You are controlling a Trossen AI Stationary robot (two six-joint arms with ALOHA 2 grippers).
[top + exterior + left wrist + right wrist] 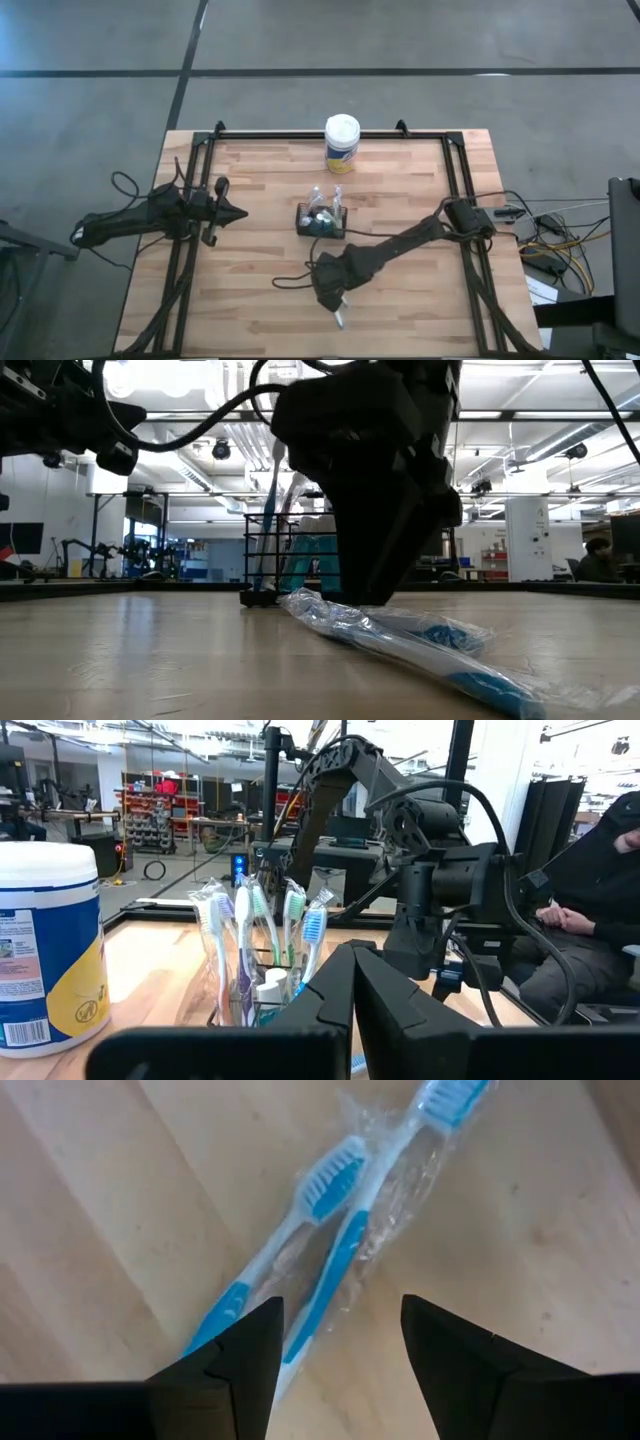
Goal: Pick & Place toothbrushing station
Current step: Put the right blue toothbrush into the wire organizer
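Observation:
The black wire-mesh caddy (321, 220) stands on its base at the table's middle and holds several toothbrushes and small white-capped tubes; it also shows in the left wrist view (262, 970). Two blue-and-white toothbrushes in a clear plastic wrap (340, 1230) lie flat on the table near its front edge (420, 645). My right gripper (340, 1315) is open, low over this pack, with one finger on each side of one brush's handle. My left gripper (240, 213) is shut and empty at the table's left, pointing at the caddy. My right gripper comes at the wrapped pack from above, its open fingers (235, 1350) on either side of one brush's handle. I cannot tell whether they touch the wrap. The pack lies flat on the table.
A white-lidded canister with a yellow label (342, 142) stands at the table's far edge, behind the caddy. A black frame (330, 135) runs round the table's far and side edges. A person (600, 900) sits beyond the table's right side.

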